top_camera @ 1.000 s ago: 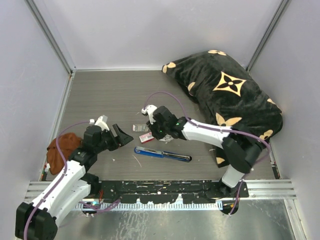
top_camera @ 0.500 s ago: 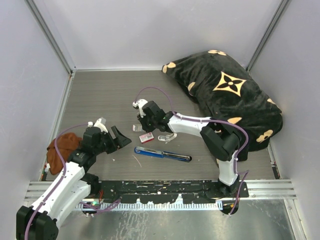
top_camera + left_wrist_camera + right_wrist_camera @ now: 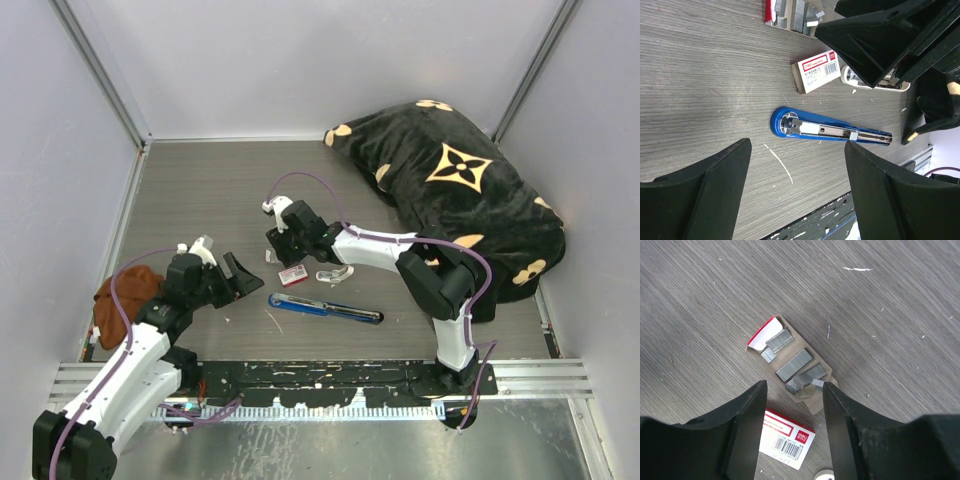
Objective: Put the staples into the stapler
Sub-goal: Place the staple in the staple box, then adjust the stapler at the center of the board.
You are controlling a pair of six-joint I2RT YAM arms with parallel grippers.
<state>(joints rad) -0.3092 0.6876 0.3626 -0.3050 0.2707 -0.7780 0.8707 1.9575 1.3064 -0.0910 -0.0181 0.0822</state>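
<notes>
Stapler ready for loading, staples not yet picked up.
Nearest me, the stapler [image 3: 830, 131] lies flat on the surface [image 3: 700, 75], silver channel facing up to take a strip. My left gripper [image 3: 797, 147] waits near it, jaws wide apart and empty. Just beyond the stapler sits the red-and-white box [image 3: 817, 70]. Beyond that, the staples [image 3: 794, 364] lie in their torn tray [image 3: 812, 402], with my right gripper [image 3: 795, 386] poised above, jaws apart, gripping nothing.

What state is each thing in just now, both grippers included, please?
stapler: lying open on the table, metal channel exposed.
staples: loose blocks lying in an opened cardboard tray.
red-and-white box: closed, lying flat.
left gripper: open, empty.
right gripper: open, empty, above the staples.
</notes>
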